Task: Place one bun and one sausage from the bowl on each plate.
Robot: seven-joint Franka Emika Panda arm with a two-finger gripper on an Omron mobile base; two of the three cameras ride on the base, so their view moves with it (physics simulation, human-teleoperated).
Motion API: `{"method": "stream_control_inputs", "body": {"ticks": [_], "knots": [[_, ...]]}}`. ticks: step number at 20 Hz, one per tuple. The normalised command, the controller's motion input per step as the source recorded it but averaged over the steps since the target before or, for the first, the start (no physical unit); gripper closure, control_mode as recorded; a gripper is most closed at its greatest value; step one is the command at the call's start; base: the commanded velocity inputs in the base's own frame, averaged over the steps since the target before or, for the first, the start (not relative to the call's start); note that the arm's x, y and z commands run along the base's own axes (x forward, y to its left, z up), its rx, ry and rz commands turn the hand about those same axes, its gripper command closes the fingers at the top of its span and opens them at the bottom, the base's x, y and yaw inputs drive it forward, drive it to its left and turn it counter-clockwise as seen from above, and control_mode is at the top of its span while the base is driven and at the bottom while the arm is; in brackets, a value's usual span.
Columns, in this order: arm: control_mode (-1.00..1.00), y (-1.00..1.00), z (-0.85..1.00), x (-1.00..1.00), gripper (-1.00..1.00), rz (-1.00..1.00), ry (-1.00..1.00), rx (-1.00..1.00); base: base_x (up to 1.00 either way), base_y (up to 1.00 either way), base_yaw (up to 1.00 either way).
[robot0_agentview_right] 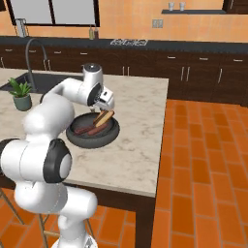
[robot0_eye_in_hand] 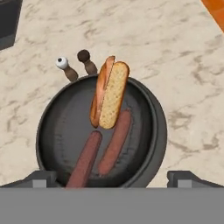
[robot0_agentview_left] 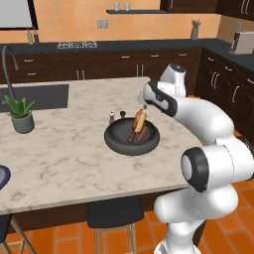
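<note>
End effector (robot0_eye_in_hand: 112,177) wide open, empty, poised above the bowl (robot0_eye_in_hand: 157,131)

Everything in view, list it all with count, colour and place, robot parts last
bowl: one, dark grey, on the counter near its right end
buns: two, tan, propped on the bowl's far rim
sausages: two, reddish-brown, side by side in the bowl
shakers: two, brown, behind the bowl
plant: one, green, potted, by the sink
plate: one, blue rim, counter's left edge
stools: two, black, under the counter
gripper: one, dark tips, open above the bowl
</note>
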Motion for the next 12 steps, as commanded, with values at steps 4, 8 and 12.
{"method": "stream_control_inputs", "body": {"ticks": [4,8,12], "knots": [[-1.00,0.17,-0.84,0.80,-1.00,0.01,0.16,0.01,0.00,0.00,0.00],[-1.00,0.03,-0.57,0.29,-1.00,0.00,0.09,0.06,0.00,0.00,0.00],[-1.00,0.00,-0.39,0.21,-1.00,0.00,-0.01,0.20,0.00,0.00,0.00]]}}
